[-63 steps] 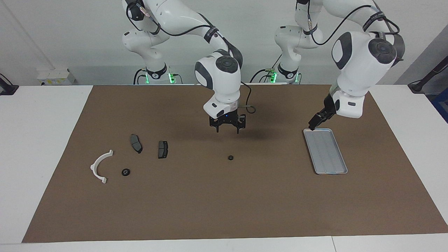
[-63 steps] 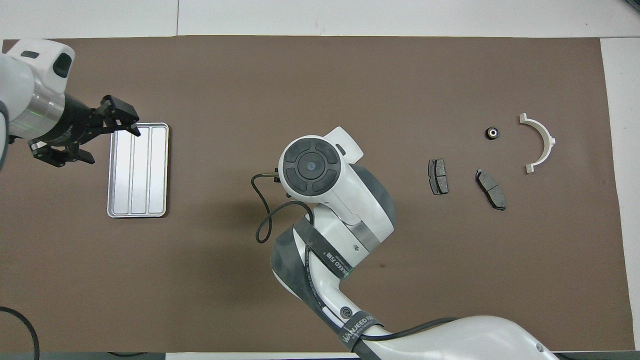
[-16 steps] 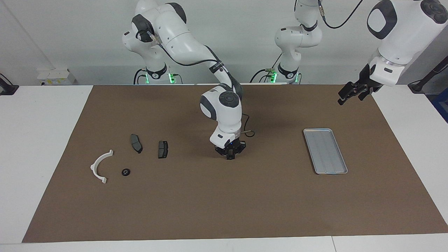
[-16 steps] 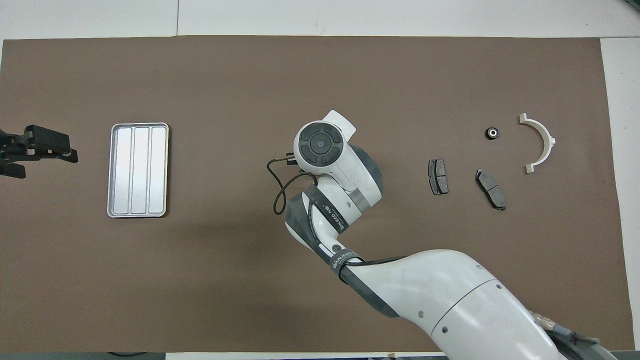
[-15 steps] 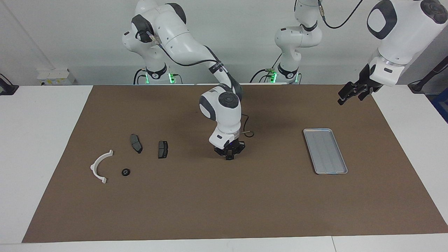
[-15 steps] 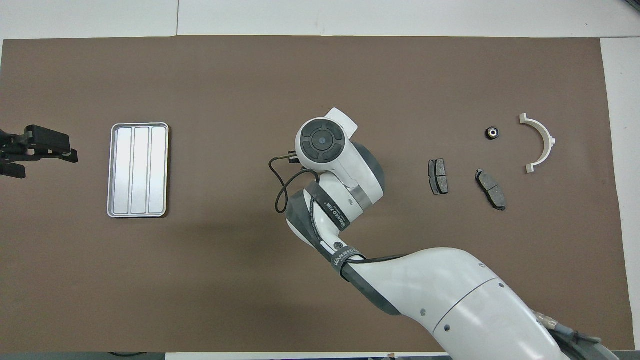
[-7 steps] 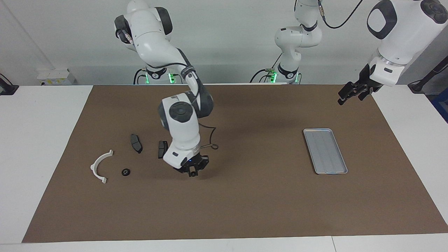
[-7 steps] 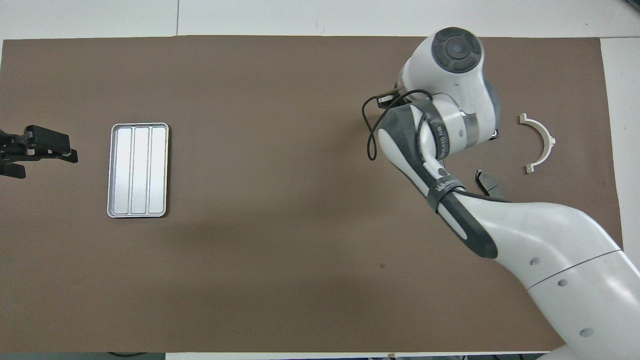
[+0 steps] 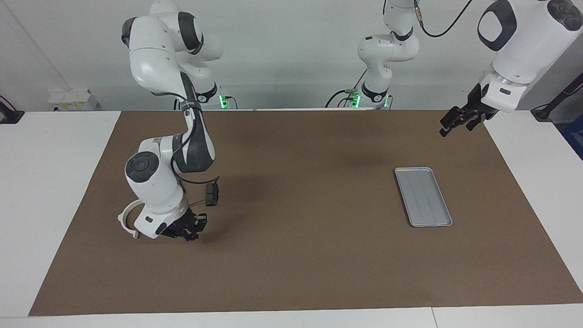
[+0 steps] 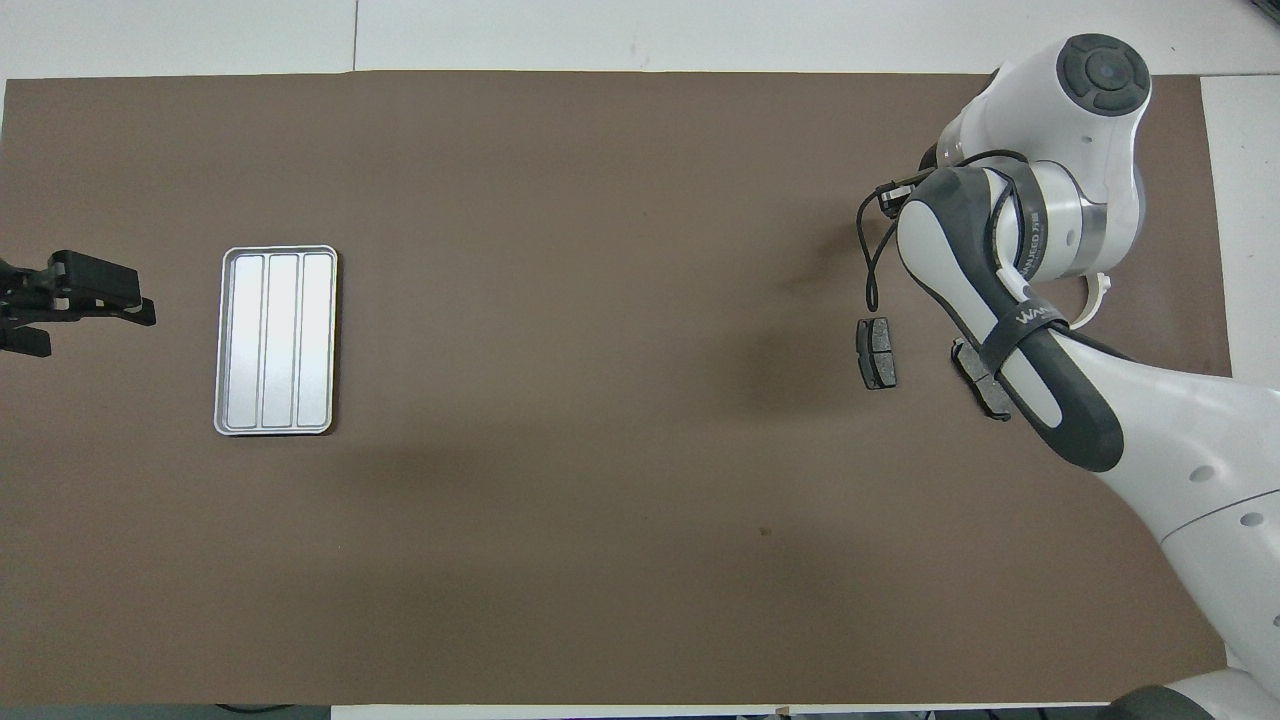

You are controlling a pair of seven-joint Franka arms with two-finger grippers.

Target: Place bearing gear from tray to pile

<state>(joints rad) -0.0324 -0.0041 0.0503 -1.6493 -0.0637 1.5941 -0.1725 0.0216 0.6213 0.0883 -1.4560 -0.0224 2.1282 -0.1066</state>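
Note:
The silver ribbed tray (image 9: 423, 197) (image 10: 276, 340) lies empty toward the left arm's end of the table. The pile is at the right arm's end: a white curved bracket (image 9: 123, 215) (image 10: 1101, 291), a dark brake pad (image 9: 212, 194) (image 10: 877, 352) and a second pad (image 10: 972, 372) partly under the arm. My right gripper (image 9: 191, 233) hangs low over the mat beside the bracket, shut on the bearing gear, which is hidden between its fingers. The overhead view hides that gripper under its own wrist. My left gripper (image 9: 453, 127) (image 10: 100, 320) waits open and raised, over the mat's edge beside the tray.
A brown mat (image 9: 300, 264) covers most of the white table. The right arm's forearm and a looped cable (image 10: 868, 270) hang over the pile. Both arm bases stand at the robots' end of the table.
The right gripper closed on the bearing gear at mid-mat and has carried it to the pile, now low beside the bracket. Its arm now covers the small gear in the pile. The left arm is still.

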